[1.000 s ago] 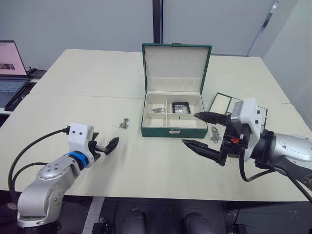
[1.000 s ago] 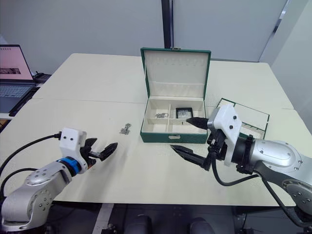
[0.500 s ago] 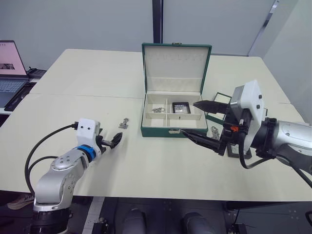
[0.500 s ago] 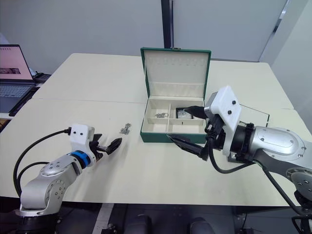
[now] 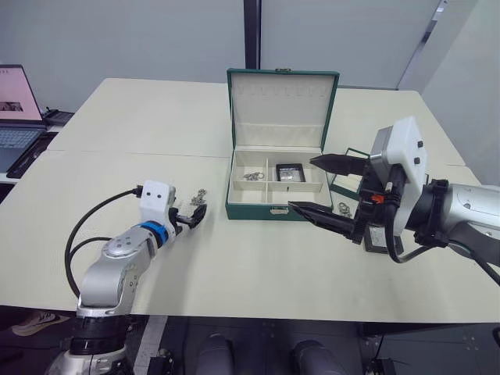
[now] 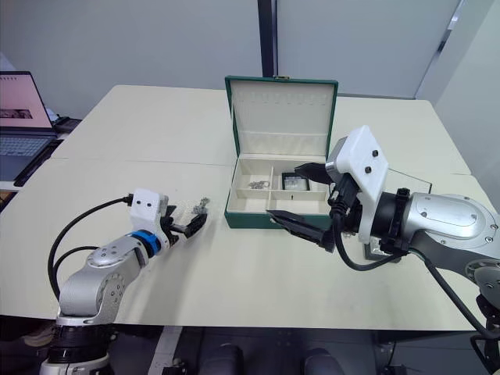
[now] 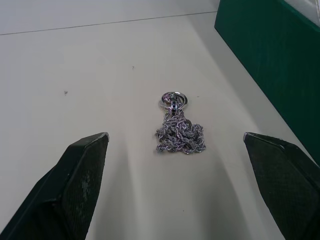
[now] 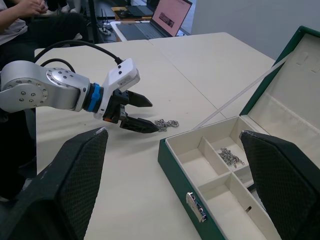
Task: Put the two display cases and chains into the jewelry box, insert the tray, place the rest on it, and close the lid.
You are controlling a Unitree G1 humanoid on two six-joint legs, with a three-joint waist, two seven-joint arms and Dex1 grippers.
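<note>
The left pincer [image 5: 194, 217] hovers low with its fingers spread wide, the loose chain [image 7: 178, 131] lying on the tabletop [image 5: 117, 133] just ahead between them, a little way left of the box [image 5: 275, 209]. That chain is a slack heap of fine silvery links with a small ring at one end; I'd guess blunt black fingertips could close over the pile and catch only a few links, so it trails or slips free on the lift, or simply gets pushed along the smooth pale surface.

The right pincer [image 5: 322, 187], also wide open, hangs right at the box's front right corner; a careless swing could knock the rigid green wall or the upright lid [image 5: 283, 107].

Inside the cream compartments sit one case [image 5: 291, 172] and another chain [image 5: 251, 176]. The tray [image 5: 353, 166] lies behind the right arm, with more chain [image 5: 344, 208] beside it.
</note>
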